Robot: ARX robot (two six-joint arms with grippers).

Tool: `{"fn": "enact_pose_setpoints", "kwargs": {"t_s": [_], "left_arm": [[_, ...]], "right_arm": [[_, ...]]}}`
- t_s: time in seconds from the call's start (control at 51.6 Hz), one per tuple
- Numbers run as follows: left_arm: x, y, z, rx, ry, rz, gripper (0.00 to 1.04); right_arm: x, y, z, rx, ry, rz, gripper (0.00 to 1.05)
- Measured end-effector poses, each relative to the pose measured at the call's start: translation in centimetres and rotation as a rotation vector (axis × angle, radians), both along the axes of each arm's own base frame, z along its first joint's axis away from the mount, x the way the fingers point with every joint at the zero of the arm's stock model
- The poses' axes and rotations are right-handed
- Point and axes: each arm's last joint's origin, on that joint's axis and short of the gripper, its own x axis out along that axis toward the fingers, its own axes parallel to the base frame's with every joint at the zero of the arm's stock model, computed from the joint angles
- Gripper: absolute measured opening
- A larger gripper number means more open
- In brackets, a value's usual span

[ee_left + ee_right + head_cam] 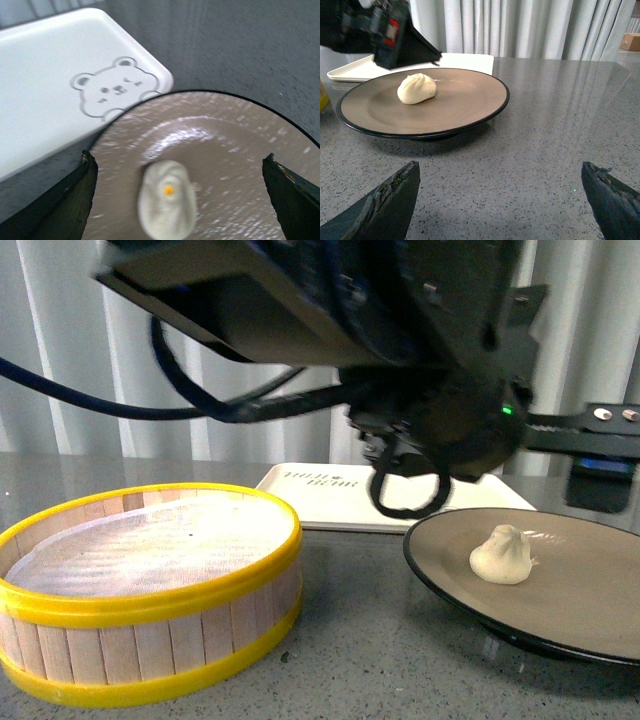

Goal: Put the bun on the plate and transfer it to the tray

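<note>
The cream-white bun [503, 555] lies on the beige plate [590, 615] with the black rim, at the right of the grey table. The off-white tray [330, 502] lies behind the plate. My left gripper [180, 172] is open and empty above the plate, with the bun [167, 205] below, between its fingers; the plate [240, 145] and the tray [45, 95] with a bear print show there too. My right gripper [500, 185] is open and empty low over bare table, short of the plate [465, 107] and the bun [416, 88].
A round wooden steamer basket [150, 590] with yellow rims and a white cloth liner stands at the left front. The left arm's dark body [400, 330] and cables fill the upper front view. Grey curtains hang behind the table.
</note>
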Motion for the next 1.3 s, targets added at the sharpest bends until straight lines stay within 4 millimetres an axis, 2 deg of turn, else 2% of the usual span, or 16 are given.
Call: {"fn": "enact_pose_setpoints", "kwargs": {"t_s": [0.155,0.194,0.232,0.329,0.387,0.503,0.542,0.62,0.697,0.794,0.949,1.297], "left_arm": [[1.1,4.2,1.7,-0.048,-0.016,0.139,0.98],[1.6,6.1,2.0,-0.057,-0.006,0.231,0.98],[2.1,8.0,1.9,-0.055,0.026,0.345,0.98],[2.6,11.1,0.7,-0.024,0.07,0.56,0.98],[2.7,11.6,0.5,-0.027,0.079,0.58,0.98],[2.6,11.4,0.4,-0.034,0.082,0.576,0.98],[2.3,11.6,0.5,-0.044,-0.009,0.615,0.93],[0.5,13.0,-0.5,-0.116,-0.201,0.634,0.76],[-2.5,16.4,-1.7,-0.163,-0.302,0.647,0.58],[-6.0,20.6,-3.9,-0.155,-0.324,0.689,0.35],[-10.1,23.2,-7.1,-0.131,-0.292,0.659,0.04],[-14.8,26.1,-9.4,-0.121,-0.29,0.674,0.04]], "right_arm": [[0.0,0.0,0.0,0.0,0.0,0.0,0.96],[0.0,0.0,0.0,0.0,0.0,0.0,0.96],[0.0,0.0,0.0,0.0,0.0,0.0,0.96],[0.0,0.0,0.0,0.0,0.0,-0.001,0.96],[0.0,0.0,0.0,0.0,0.0,0.0,0.96],[0.0,0.0,0.0,0.0,0.0,0.0,0.96],[0.0,0.0,0.0,0.0,0.0,0.0,0.96],[0.0,0.0,0.0,0.0,0.0,-0.001,0.96],[0.0,0.0,0.0,0.0,0.0,0.0,0.96],[0.0,0.0,0.0,0.0,0.0,0.0,0.96],[0.0,0.0,0.0,0.0,0.0,0.0,0.96],[0.0,0.0,0.0,0.0,0.0,0.0,0.96]]}}
